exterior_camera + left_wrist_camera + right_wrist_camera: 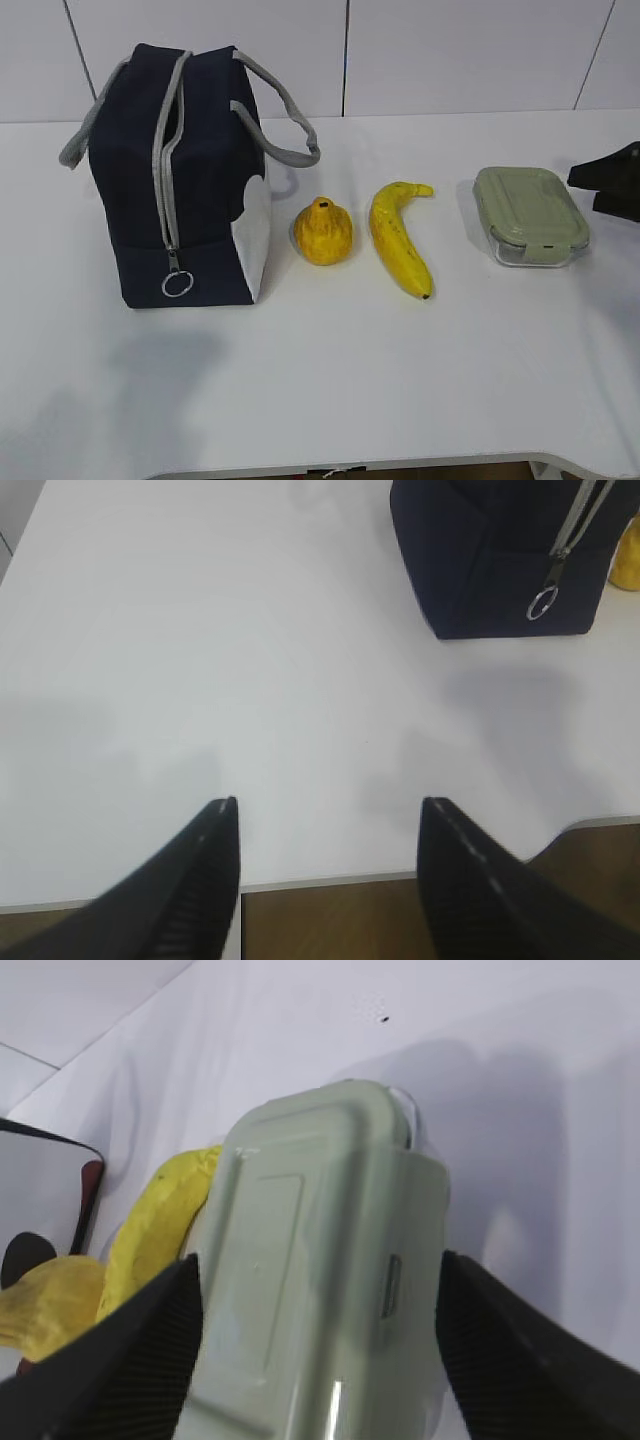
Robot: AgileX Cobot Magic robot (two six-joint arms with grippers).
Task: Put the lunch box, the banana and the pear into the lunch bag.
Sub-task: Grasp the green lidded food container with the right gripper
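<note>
Right of the unzipped navy lunch bag sit pear, speckled banana and sage-lidded lunch box. No writing is legible. The right gripper is just right of the box with jaws spread; the left gripper gapes empty.

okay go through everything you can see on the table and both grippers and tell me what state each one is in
lunch bag: upright, zipper open, ring pull at the bottom
lunch box: on the table, green lid on
banana: lying on the table, unpeeled
pear: sitting on the table beside the bag, stem end up
right gripper: jaws open, just right of the lunch box
left gripper: jaws open, empty, over bare table
</note>
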